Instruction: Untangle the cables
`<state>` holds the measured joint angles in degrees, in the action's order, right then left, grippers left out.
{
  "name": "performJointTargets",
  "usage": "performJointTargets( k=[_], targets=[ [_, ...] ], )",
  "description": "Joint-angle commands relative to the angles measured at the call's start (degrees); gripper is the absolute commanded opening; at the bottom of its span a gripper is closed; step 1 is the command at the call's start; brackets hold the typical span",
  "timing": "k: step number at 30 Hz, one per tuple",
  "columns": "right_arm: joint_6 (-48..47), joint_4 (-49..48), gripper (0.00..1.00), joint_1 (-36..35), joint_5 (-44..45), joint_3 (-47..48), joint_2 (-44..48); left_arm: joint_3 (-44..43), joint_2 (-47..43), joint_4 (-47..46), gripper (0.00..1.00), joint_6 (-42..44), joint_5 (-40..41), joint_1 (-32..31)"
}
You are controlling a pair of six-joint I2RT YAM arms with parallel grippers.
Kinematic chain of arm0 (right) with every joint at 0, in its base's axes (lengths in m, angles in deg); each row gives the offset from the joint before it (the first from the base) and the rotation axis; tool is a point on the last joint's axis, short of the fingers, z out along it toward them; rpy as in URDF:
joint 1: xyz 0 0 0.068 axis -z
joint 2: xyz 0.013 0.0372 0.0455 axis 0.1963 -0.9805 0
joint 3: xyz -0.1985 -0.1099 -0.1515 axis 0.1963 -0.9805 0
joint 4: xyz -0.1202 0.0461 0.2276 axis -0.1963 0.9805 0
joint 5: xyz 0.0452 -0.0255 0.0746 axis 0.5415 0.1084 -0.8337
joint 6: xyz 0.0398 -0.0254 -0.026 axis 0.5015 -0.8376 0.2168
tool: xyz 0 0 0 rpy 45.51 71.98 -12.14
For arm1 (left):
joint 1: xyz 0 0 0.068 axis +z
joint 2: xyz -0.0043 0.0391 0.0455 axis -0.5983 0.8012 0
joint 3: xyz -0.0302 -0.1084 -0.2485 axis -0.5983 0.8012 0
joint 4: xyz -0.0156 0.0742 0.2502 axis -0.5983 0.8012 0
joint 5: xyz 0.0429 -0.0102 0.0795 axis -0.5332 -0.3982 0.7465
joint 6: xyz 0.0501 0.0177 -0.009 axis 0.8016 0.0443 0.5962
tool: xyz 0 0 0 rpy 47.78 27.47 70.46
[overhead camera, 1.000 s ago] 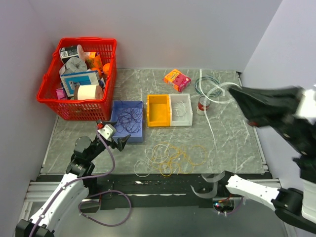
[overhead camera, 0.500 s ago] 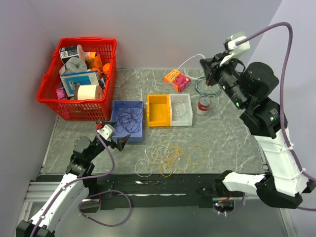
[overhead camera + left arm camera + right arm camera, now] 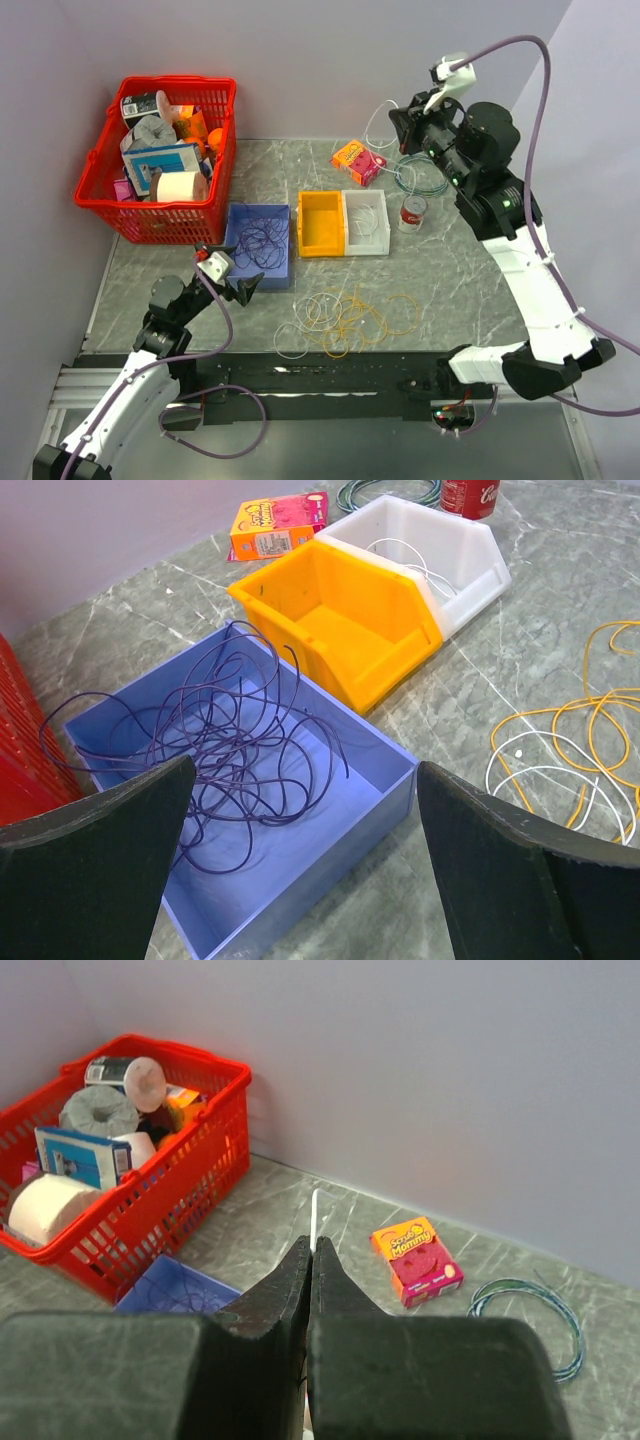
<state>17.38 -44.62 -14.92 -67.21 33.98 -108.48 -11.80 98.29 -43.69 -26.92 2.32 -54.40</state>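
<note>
At one o'clock the right pincer [image 3: 311,1248] pinched a thin white cable [image 3: 313,1210]. At seven o'clock the left pincer [image 3: 230,272] gaped wide beside thin dark purple looped cables [image 3: 258,240].

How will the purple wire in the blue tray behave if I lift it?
Probably floppy: the purple wire lies in loose, thin overlapping loops, so it should sag and drag neighbours along. Likely very light; the blue tray may shift if loops snag its wall.
</note>
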Motion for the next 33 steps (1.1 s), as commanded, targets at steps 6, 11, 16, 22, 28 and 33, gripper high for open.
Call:
performJointTargets(
  k=[6,11,16,22,28,33],
  targets=[
    [0.8,-3.0,0.0,1.4,-2.1,1.5,-1.3,0.2,0.6,-1.9,0.99,0.2,0.4,0.3],
    [0.8,-2.3,0.0,1.2,-3.5,6.2,-3.6,0.1,0.4,-1.6,0.99,0.6,0.4,0.3],
    [0.8,-3.0,0.0,1.4,-2.5,5.6,-4.4,0.2,0.0,-1.7,0.99,0.7,0.5,0.3],
    [0.0,-2.1,0.0,2.4,-1.6,11.4,-6.4,0.1,0.1,-1.4,0.99,0.8,0.6,0.3],
    [-0.1,-2.6,0.0,4.0,-2.0,12.9,-7.9,0.3,0.1,-1.8,0.99,1.0,0.6,0.5],
    [0.8,-3.6,0.0,4.7,-3.5,8.9,-8.0,0.3,0.2,-1.8,0.99,1.1,0.7,0.5]
  ],
)
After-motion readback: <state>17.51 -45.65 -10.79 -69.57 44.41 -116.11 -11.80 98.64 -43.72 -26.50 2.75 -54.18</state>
